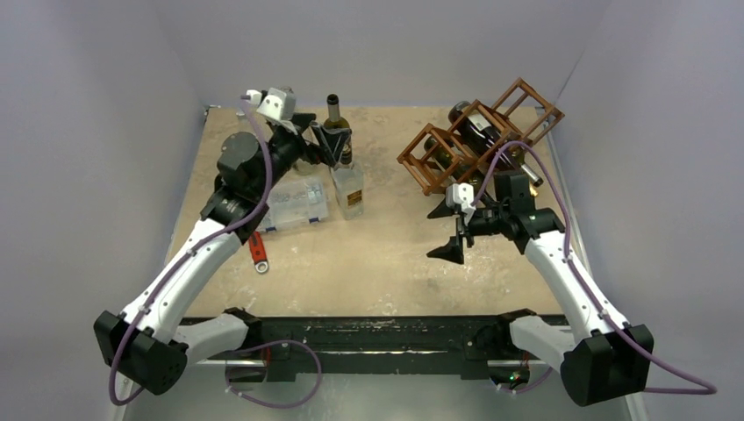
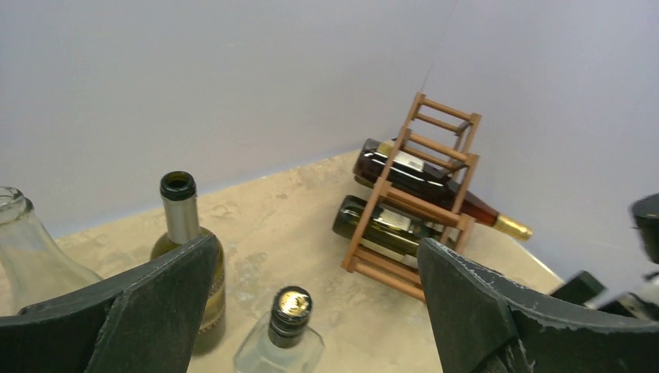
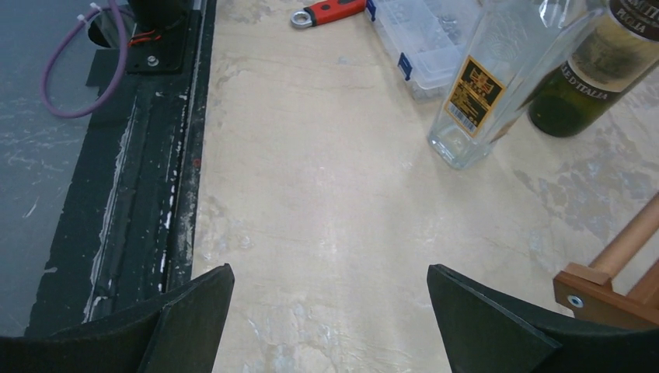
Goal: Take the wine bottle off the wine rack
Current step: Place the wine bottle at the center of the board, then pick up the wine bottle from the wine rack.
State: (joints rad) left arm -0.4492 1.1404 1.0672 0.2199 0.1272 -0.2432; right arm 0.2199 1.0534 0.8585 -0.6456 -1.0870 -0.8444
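Note:
The reddish-brown wine rack (image 1: 474,132) stands at the back right of the table. It holds two lying bottles: an upper dark wine bottle (image 1: 491,140) with a gold-capped neck, and a lower green one (image 1: 436,156). The left wrist view shows the rack (image 2: 458,167) with the upper bottle (image 2: 408,175) and the lower bottle (image 2: 381,227). My right gripper (image 1: 445,231) is open and empty, just in front of the rack and apart from it; a rack corner (image 3: 614,272) shows at its right. My left gripper (image 1: 333,145) is open and empty, above standing bottles at the back centre.
An upright green bottle (image 1: 334,118) and a clear square bottle (image 1: 349,189) stand under my left gripper. A clear plastic compartment box (image 1: 294,206) and a red-handled tool (image 1: 258,252) lie to the left. Another clear glass bottle (image 2: 23,249) stands beside the green one.

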